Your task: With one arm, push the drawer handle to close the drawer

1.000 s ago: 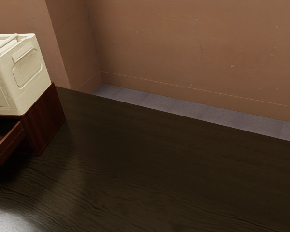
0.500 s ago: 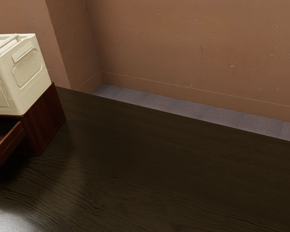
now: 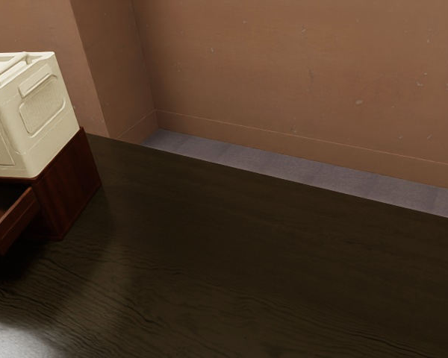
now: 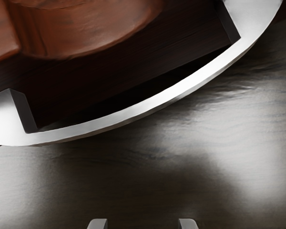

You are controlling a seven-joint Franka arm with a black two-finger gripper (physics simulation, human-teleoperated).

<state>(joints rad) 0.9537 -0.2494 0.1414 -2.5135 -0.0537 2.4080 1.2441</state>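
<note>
**Dark tabletop (image 3: 246, 246), plain walls (image 3: 299, 74), and a drawer (image 3: 16, 220) standing open at nine o'clock**

The jaws are open, the two fingers well apart at the near edge of the wrist view, with nothing gripped between them. Just beyond them, apart from both fingers, the curved silver handle (image 4: 181, 89) bows out over the tabletop on its two blocky feet. Behind it is the dark wooden drawer front (image 4: 133, 71), and past that some rounded reddish-brown wood (image 4: 90, 28) I cannot identify.

Farther out, in the exterior view, the drawer juts from the reddish-brown cabinet (image 3: 67, 183), slightly below nine o'clock. A cream box (image 3: 48, 119) sits on the cabinet, between nine and ten o'clock. Past the tabletop's far edge, a strip of grey-blue floor (image 3: 284, 168) runs from about eleven round to three o'clock.

As for progress, the jaws look well placed near the handle, but no closing shows: a gap remains between drawer and cabinet. What is left, I judge, is the essential part: meeting the handle and pushing steadily until the front sits flush.
</note>
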